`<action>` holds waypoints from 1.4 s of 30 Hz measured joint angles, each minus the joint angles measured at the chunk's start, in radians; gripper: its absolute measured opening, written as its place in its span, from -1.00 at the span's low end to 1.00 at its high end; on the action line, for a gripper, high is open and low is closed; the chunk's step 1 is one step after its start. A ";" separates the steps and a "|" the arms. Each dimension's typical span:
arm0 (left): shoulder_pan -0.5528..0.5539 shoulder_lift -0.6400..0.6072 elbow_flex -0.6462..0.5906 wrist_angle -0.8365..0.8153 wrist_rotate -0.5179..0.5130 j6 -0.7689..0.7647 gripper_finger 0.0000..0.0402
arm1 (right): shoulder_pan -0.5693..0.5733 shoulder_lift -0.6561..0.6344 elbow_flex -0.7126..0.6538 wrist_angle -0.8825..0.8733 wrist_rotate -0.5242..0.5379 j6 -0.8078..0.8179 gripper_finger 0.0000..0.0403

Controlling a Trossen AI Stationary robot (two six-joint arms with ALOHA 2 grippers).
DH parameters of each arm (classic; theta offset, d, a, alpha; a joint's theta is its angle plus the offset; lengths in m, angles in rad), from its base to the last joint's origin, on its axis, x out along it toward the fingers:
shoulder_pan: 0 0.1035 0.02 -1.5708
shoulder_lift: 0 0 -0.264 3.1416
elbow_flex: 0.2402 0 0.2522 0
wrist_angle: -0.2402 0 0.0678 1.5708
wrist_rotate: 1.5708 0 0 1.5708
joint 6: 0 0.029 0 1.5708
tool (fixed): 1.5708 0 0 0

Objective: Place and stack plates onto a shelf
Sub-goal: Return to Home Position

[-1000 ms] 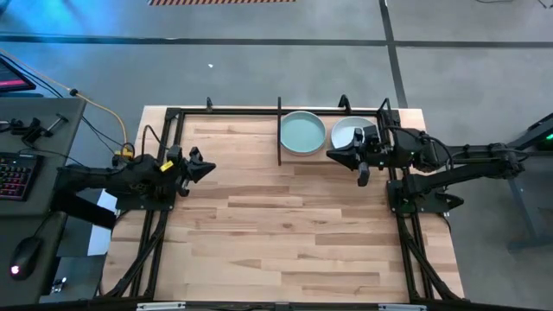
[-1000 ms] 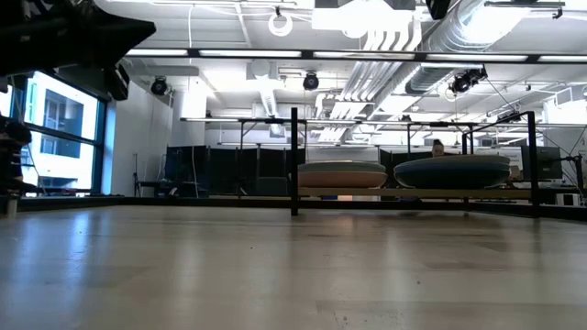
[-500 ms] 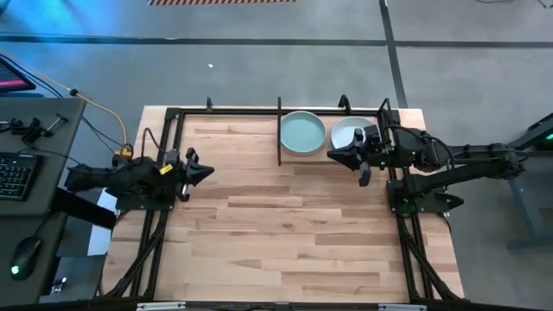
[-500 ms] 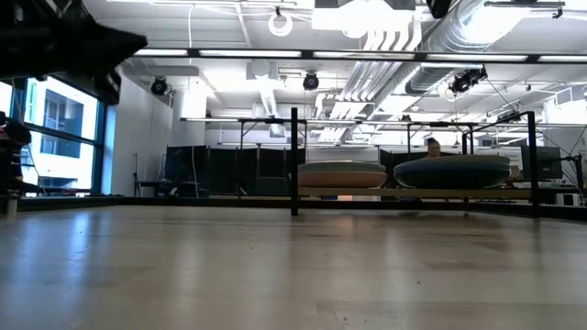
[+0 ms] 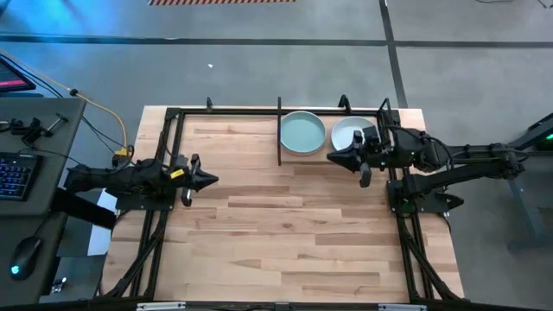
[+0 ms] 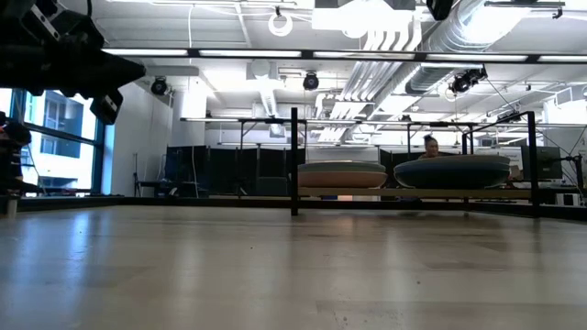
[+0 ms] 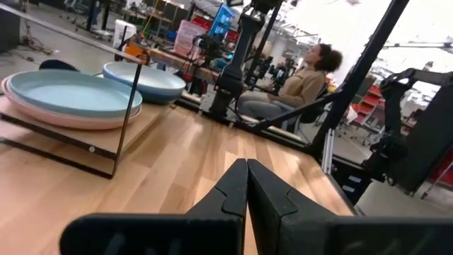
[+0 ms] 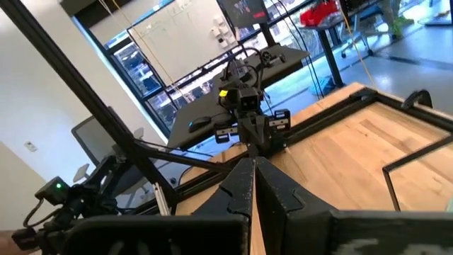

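The shelf point(image 5: 280, 130) of black rods stands at the table's far edge. In it are two stacks of plates. The left stack point(image 5: 303, 134) has a pale mint plate on top, lying on a pink one point(image 7: 64, 117). The right stack point(image 5: 348, 130) shows a white top plate, partly under my right arm. Both stacks show in the low view point(image 6: 341, 174) point(image 6: 451, 170). My right gripper point(image 5: 335, 156) is shut and empty, just in front of the right stack. My left gripper point(image 5: 210, 180) is shut and empty above the table's left part.
Black frame rails point(image 5: 160, 225) point(image 5: 406, 233) run along the table's left and right sides. A desk with a keyboard point(image 5: 17, 177) stands left of the table. A person point(image 7: 304, 74) sits beyond the table. Bare wood point(image 5: 285, 225) lies between the arms.
My left gripper has moved a little down and toward the table's near edge and has turned about its wrist. My right arm and the plates have kept still.
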 joint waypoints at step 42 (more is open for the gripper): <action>-0.001 0.013 0.000 -0.001 -0.002 0.009 -1.00 | 0.085 -0.611 -0.450 -0.042 -0.003 -0.088 -1.00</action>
